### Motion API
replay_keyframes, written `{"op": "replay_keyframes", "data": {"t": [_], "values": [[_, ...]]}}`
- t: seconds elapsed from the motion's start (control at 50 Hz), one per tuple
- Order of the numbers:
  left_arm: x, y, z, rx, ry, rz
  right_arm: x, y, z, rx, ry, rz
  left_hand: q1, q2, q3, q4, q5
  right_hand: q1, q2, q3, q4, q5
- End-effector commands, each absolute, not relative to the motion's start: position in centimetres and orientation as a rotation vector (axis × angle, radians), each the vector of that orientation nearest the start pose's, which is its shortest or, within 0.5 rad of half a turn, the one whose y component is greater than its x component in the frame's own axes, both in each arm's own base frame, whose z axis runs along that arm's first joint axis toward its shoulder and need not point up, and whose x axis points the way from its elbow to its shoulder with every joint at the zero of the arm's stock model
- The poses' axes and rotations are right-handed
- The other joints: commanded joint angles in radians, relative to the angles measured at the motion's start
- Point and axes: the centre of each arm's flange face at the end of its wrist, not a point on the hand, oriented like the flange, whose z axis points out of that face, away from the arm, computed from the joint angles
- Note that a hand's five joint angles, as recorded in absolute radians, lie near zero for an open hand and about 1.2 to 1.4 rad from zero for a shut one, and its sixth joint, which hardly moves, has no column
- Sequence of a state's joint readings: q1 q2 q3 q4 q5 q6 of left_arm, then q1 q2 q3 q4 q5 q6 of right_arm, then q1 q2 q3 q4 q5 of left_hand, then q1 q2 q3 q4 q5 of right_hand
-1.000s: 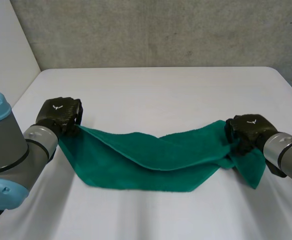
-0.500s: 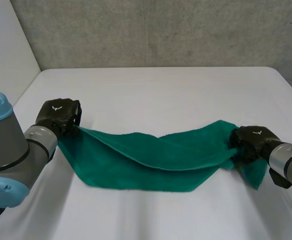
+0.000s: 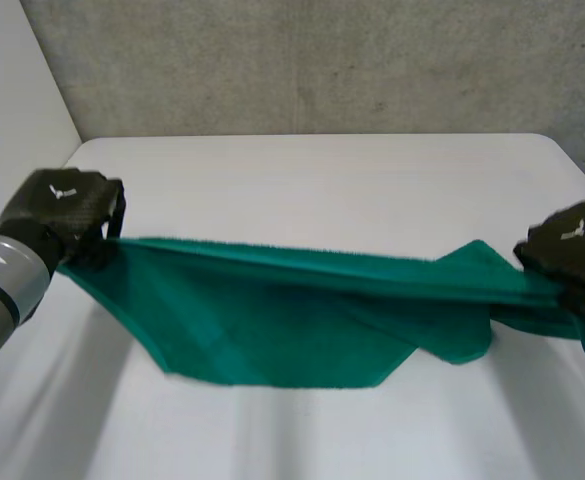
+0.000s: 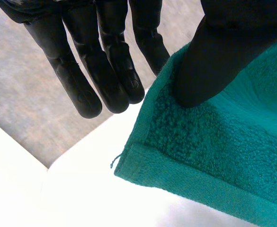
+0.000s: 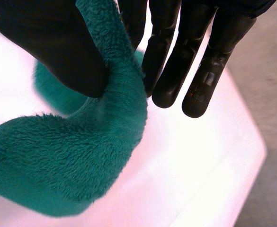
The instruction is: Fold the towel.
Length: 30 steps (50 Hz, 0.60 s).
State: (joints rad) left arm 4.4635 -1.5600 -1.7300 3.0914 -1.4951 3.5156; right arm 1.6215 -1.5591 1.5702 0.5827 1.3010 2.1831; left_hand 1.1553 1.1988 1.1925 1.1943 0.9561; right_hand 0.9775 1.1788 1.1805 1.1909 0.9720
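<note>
Raised higher and wider, left hand, right hand, each pinching one end, towel stretched between

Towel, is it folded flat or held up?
Held up: the towel stretches between the left hand and right hand, each pinching an end.

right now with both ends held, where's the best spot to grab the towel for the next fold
Probably the sagging lower edge of the towel, mid-span, from the near side. The left hand and right hand pinch its ends and stretch the top edge taut; that drooping edge hangs free.
</note>
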Motion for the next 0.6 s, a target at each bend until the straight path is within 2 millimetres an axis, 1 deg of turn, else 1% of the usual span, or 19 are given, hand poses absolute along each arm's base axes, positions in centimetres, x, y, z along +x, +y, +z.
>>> {"op": "replay_keyframes", "data": {"t": [0.02,0.08,0.12,0.16,0.18,0.22,0.24,0.26,0.28,0.3,0.32,0.36,0.38,0.4,0.44,0.48,0.52,0.56,0.6], "values": [[-21.0,-24.7,20.9,0.963,2.399,-1.73,17.3,-24.1,22.0,-1.746,2.529,-1.2,0.241,0.197,0.204,0.202,0.266,0.419,0.217,0.216,0.205,0.25],[-21.3,-25.8,19.2,0.984,2.435,-1.671,18.0,-25.3,20.0,-1.787,2.557,-1.116,0.241,0.197,0.204,0.202,0.266,0.419,0.217,0.216,0.205,0.25],[-21.9,-27.4,18.2,0.994,2.438,-1.658,18.5,-26.3,19.7,-1.803,2.566,-1.141,0.241,0.197,0.204,0.202,0.266,0.419,0.217,0.216,0.205,0.25],[-22.1,-28.0,18.0,0.993,2.432,-1.665,19.3,-28.5,20.3,-1.817,2.57,-1.273,0.241,0.197,0.204,0.202,0.266,0.419,0.217,0.216,0.205,0.25],[-22.9,-30.0,18.6,0.987,2.383,-1.733,19.5,-29.4,20.7,-1.81,2.573,-1.338,0.241,0.197,0.204,0.202,0.266,0.419,0.217,0.216,0.205,0.25],[-23.6,-31.5,19.8,0.977,2.327,-1.807,19.9,-31.2,22.0,-1.77,2.579,-1.484,0.241,0.197,0.204,0.202,0.266,0.419,0.217,0.216,0.205,0.25],[-24.0,-32.1,20.7,0.971,2.291,-1.854,20.2,-33.0,23.9,-1.698,2.571,-1.666,0.241,0.197,0.204,0.202,0.266,0.419,0.217,0.216,0.205,0.25],[-24.5,-33.6,23.1,0.929,2.192,-1.966,20.3,-34.0,25.2,-1.642,2.556,-1.779,0.241,0.197,0.204,0.202,0.266,0.419,0.217,0.216,0.205,0.25],[-24.6,-34.4,24.6,0.89,2.129,-2.03,20.5,-35.0,26.7,-1.578,2.532,-1.898,0.241,0.197,0.204,0.202,0.266,0.419,0.217,0.216,0.205,0.25],[-24.7,-35.2,26.3,0.839,2.057,-2.1,20.8,-36.6,30.0,-1.427,2.45,-2.149,0.241,0.197,0.204,0.202,0.266,0.419,0.217,0.216,0.205,0.25],[-24.7,-35.9,28.1,0.785,1.979,-2.168,20.9,-37.4,31.8,-1.339,2.389,-2.275,0.241,0.197,0.204,0.202,0.266,0.419,0.217,0.216,0.205,0.25],[-24.8,-36.8,31.7,0.67,1.811,-2.305,21.1,-38.3,35.6,-1.158,2.229,-2.518,0.241,0.197,0.204,0.202,0.266,0.419,0.217,0.216,0.205,0.25],[-24.6,-37.3,35.3,0.548,1.637,-2.427,21.2,-38.7,39.1,-0.99,2.042,-2.723,0.241,0.197,0.204,0.202,0.266,0.419,0.217,0.216,0.205,0.25],[-24.3,-37.1,38.9,0.428,1.463,-2.541,21.2,-38.8,40.7,-0.911,1.95,-2.807,0.241,0.197,0.204,0.202,0.266,0.419,0.217,0.216,0.205,0.25],[-24.1,-36.5,41.6,0.346,1.324,-2.624,21.1,-38.9,42.9,-0.781,1.795,-2.921,0.241,0.197,0.204,0.202,0.266,0.419,0.217,0.216,0.205,0.25],[-23.8,-35.7,43.9,0.284,1.191,-2.699,21.3,-38.4,44.9,-0.665,1.616,-3.022,0.241,0.197,0.204,0.202,0.266,0.419,0.217,0.216,0.205,0.25],[-23.8,-35.4,44.2,0.277,1.18,-2.711,21.1,-37.8,46.0,-0.625,1.535,-3.068,0.241,0.197,0.204,0.202,0.266,0.419,0.217,0.216,0.205,0.25],[-23.9,-35.2,43.2,0.293,1.227,-2.698,21.1,-36.8,45.9,-0.643,1.532,-3.057,0.241,0.197,0.204,0.202,0.266,0.419,0.217,0.216,0.205,0.25],[-24.0,-35.2,41.8,0.311,1.286,-2.686,21.1,-36.5,44.8,-0.679,1.572,-3.013,0.241,0.197,0.204,0.202,0.266,0.419,0.217,0.216,0.205,0.25]]}}
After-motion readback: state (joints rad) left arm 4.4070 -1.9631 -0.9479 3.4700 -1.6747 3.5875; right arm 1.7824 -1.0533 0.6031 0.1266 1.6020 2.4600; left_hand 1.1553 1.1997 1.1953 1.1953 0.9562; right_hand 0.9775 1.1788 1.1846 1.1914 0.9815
